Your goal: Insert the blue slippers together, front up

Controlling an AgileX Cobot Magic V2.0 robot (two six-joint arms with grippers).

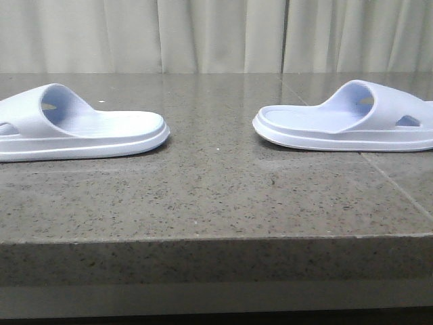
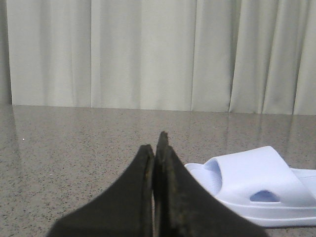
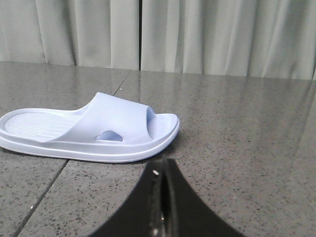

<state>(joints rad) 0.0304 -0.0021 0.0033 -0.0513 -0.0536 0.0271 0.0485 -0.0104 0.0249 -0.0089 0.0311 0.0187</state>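
1. Table (image 1: 216, 196): grey speckled stone top, spanning the full front view, with pale curtains (image 1: 216, 34) behind it.
2. Left slipper (image 1: 74, 128): lies flat, sole down, at the left edge of the front view; its heel end points toward the table centre.
3. Right slipper (image 1: 352, 122): lies flat, sole down, at the right; its heel end points toward centre. The two slippers are well apart, with bare table between.
4. Left gripper (image 2: 157, 148): fingers pressed together, holding nothing, above the table near a slipper (image 2: 256, 190).
5. Right gripper (image 3: 163, 173): fingers together, holding nothing, near a slipper (image 3: 94, 131).
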